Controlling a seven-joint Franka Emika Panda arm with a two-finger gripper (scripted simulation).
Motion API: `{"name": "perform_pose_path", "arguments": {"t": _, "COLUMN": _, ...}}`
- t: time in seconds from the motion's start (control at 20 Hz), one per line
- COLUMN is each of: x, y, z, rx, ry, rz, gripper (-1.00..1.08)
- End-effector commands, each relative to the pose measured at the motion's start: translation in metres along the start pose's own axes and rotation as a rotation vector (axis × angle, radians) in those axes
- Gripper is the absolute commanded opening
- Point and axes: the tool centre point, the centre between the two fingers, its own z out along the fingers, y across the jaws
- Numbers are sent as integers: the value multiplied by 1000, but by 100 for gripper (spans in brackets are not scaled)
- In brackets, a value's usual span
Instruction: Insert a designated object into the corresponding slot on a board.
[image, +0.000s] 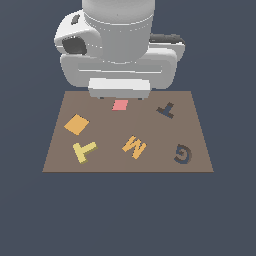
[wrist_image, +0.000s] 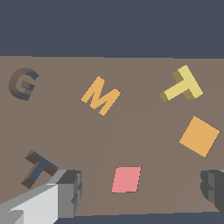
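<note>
The yellow T block (image: 84, 151) lies flat on the brown board (image: 150, 127) near its front corner at the exterior view's left. The dark T-shaped slot (image: 166, 109) is toward the back at the exterior view's right. My gripper (wrist_image: 141, 187) hovers above the board's back edge, well away from both. In the wrist view its grey fingers (wrist_image: 68, 190) stand wide apart and hold nothing. That view also shows the yellow T (wrist_image: 183, 85), the T slot (wrist_image: 39, 168) and the board (wrist_image: 140, 118). In the exterior view the white hand (image: 119, 87) hides the fingertips.
An orange M block (image: 134, 146) lies mid-board and an orange square (image: 76, 124) sits behind the yellow T. A pink square (image: 120, 105) lies just under the hand. A dark G-shaped recess (image: 183, 153) is at the front on the exterior view's right.
</note>
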Motion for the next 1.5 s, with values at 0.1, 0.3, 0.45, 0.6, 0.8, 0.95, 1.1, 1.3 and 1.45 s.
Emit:
{"name": "perform_pose_path", "arguments": {"t": 0.1, "x": 0, "y": 0, "z": 0, "rx": 0, "ry": 0, "rz": -2, "gripper": 100}}
{"name": "perform_pose_path", "arguments": {"t": 0.3, "x": 2, "y": 4, "z": 4, "rx": 1, "ry": 0, "rz": -16, "gripper": 100}}
{"name": "perform_pose_path", "arguments": {"t": 0.45, "x": 4, "y": 9, "z": 8, "rx": 2, "ry": 0, "rz": -37, "gripper": 100}}
{"name": "perform_pose_path", "arguments": {"t": 0.6, "x": 7, "y": 16, "z": 15, "rx": 4, "ry": 0, "rz": -66, "gripper": 100}}
{"name": "perform_pose_path", "arguments": {"t": 0.8, "x": 14, "y": 28, "z": 27, "rx": 8, "ry": -1, "rz": -118, "gripper": 100}}
{"name": "perform_pose_path", "arguments": {"t": 0.95, "x": 20, "y": 39, "z": 38, "rx": 11, "ry": -1, "rz": -168, "gripper": 100}}
{"name": "perform_pose_path", "arguments": {"t": 1.1, "x": 29, "y": 51, "z": 52, "rx": 15, "ry": -1, "rz": -226, "gripper": 100}}
{"name": "perform_pose_path", "arguments": {"t": 1.3, "x": 43, "y": 68, "z": 71, "rx": 21, "ry": -2, "rz": -311, "gripper": 100}}
{"name": "perform_pose_path", "arguments": {"t": 1.45, "x": 54, "y": 78, "z": 84, "rx": 25, "ry": -2, "rz": -369, "gripper": 100}}
